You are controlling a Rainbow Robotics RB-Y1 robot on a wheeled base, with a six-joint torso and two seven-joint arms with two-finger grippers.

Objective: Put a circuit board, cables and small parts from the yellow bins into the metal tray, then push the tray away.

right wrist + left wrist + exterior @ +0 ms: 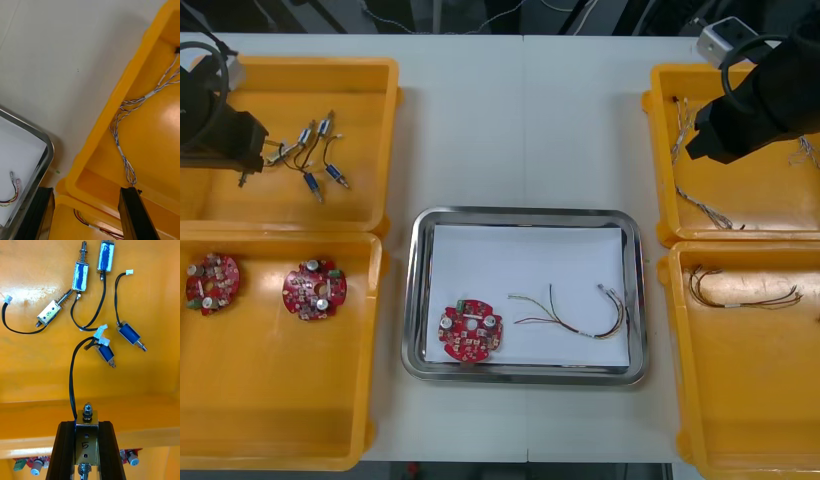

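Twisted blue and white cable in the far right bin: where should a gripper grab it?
Grip the twisted blue and white cable at its tight stretch between the splayed loops. It lies flat on the yellow bin's floor beside the wall, so come straight down, straddling it. The right gripper, open, hovers above; the left gripper holds a small metal part.

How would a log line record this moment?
left tool: shut on small metal part | right tool: open over twisted blue-white cable | metal tray: round red circuit board, red-yellow cable
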